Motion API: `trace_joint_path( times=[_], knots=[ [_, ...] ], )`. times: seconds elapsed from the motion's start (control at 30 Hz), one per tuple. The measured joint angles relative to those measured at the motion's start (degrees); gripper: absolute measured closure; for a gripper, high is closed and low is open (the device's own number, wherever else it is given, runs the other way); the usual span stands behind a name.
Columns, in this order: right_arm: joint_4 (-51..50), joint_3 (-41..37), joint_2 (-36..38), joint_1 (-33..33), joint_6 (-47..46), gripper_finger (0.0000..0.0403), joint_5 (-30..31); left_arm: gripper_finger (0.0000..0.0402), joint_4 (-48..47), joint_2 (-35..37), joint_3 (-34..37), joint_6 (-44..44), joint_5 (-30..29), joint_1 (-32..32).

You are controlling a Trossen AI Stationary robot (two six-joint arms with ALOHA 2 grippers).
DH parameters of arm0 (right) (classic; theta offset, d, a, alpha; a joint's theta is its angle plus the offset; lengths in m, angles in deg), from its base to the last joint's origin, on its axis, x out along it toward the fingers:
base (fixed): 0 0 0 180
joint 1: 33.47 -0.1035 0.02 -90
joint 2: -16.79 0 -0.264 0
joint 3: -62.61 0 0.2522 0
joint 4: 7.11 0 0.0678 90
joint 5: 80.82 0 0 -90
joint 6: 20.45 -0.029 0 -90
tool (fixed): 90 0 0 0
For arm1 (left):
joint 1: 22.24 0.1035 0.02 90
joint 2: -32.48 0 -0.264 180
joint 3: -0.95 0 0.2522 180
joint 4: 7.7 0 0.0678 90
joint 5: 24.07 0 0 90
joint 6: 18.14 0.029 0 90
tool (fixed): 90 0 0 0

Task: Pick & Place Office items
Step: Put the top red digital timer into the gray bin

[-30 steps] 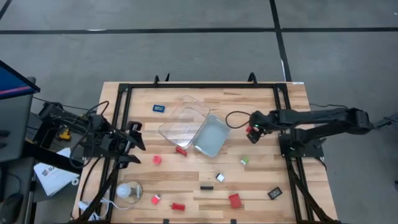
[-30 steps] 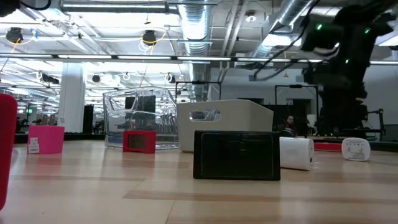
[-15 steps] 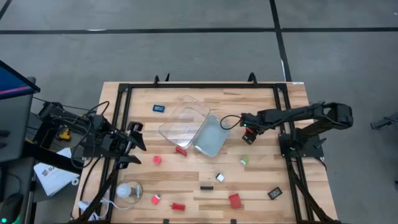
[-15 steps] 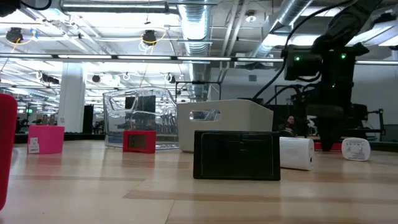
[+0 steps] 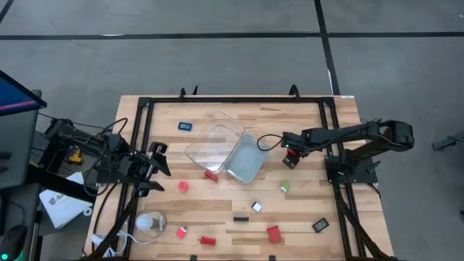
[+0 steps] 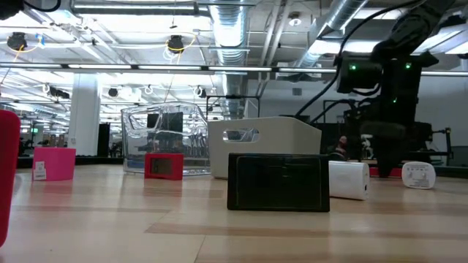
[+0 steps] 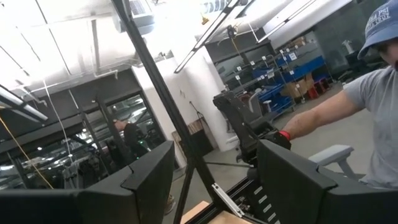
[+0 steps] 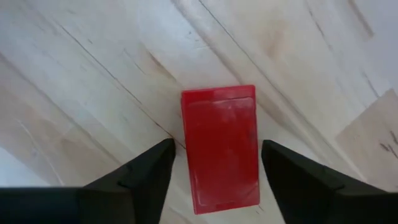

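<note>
Right gripper [image 8: 214, 168] hanging open, empty, straddling the red block [image 8: 221, 147].
Block looking light, rigid, smooth; pinching its long sides seems best.

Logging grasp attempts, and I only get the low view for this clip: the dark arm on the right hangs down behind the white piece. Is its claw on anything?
Observer: The right claw is open, its fingers straddling a red block that lies flat on the wood.
Operator: Gripped yet?
Observer: No. The right wrist view shows a sliver of wood between each finger and the block.
Operator: And the other arm?
Observer: The left claw waits open at the table's left edge, holding nothing.
</note>
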Motion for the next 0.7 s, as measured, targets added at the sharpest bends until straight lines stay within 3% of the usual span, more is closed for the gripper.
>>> trace_joint_path(
  times=[0.27,0.7],
  knots=[
    [0.58,-0.27,-0.04,-0.04,-1.46,0.026,-0.5,0.0175,0.15,0.02,0.0,0.67,0.02,-3.91],
    [-2.98,6.13,-0.3,-5.03,-5.5,0.0241,0.5,0.0175,0.2,0.0,0.0,1.04,0.02,-5.09]
  ],
)
